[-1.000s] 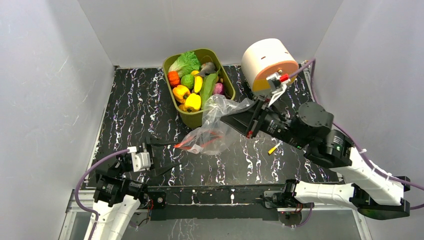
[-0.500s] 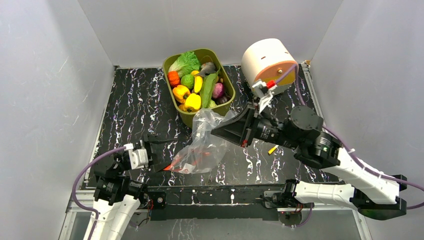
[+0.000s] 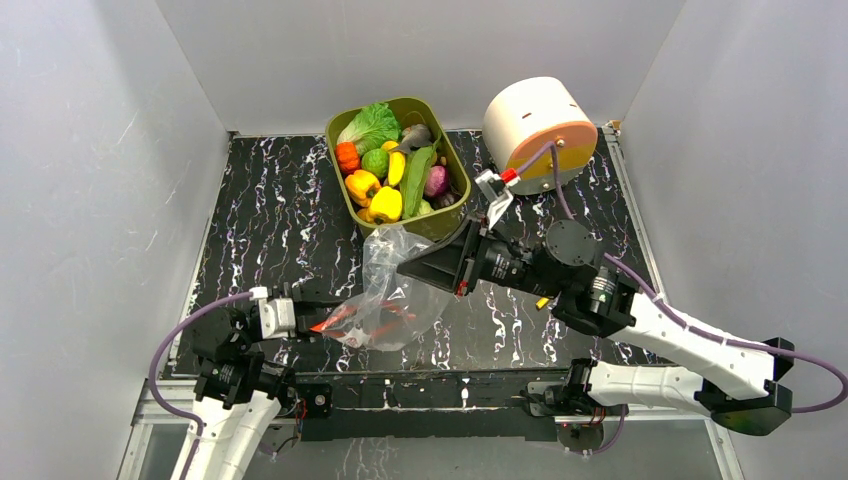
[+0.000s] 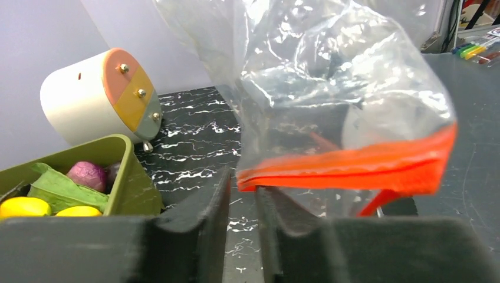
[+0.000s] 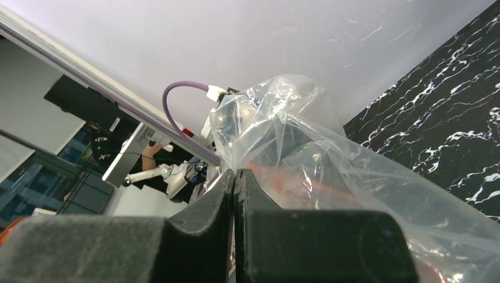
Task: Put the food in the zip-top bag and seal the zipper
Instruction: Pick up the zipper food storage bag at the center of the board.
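Jaws of the right gripper (image 5: pixel 236 174) are pressing fully together on a fold of the zip-top bag (image 3: pixel 388 290), holding its crinkled clear plastic up. Jaws of the left gripper (image 4: pixel 242 184) are standing a narrow slit apart; the end of the zipper (image 4: pixel 354 168) is sitting right at their tips, and whether they are pinching it cannot be told. The bag is hanging between the two grippers, its red-orange edge toward the left one. The food (image 3: pixel 385 180) is lying in the olive-green tub (image 3: pixel 400 238) just behind the bag, near a white drum (image 3: pixel 525 115).
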`<control>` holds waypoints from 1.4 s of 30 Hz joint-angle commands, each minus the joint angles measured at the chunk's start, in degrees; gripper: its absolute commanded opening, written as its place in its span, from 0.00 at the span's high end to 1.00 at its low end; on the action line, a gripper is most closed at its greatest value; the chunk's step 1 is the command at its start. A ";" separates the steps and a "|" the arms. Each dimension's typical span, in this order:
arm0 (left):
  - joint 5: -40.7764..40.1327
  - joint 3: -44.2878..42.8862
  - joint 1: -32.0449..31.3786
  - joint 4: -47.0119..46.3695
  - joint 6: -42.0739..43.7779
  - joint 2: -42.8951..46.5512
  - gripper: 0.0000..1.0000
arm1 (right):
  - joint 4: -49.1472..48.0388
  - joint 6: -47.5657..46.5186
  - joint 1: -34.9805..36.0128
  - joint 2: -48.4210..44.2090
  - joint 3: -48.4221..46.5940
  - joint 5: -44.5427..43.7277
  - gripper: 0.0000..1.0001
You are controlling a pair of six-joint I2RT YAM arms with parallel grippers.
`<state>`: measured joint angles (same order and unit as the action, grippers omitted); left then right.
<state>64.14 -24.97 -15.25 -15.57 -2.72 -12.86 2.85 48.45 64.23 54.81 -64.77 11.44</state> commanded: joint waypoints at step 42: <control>-30.47 -16.48 -1.00 30.95 -25.98 -19.39 1.00 | 40.55 -9.06 0.00 6.21 -13.39 -23.97 0.22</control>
<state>35.94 -38.04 -15.99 9.82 -25.10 -31.99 46.87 42.89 64.23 59.16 -72.69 -17.04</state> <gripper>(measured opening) 0.010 0.794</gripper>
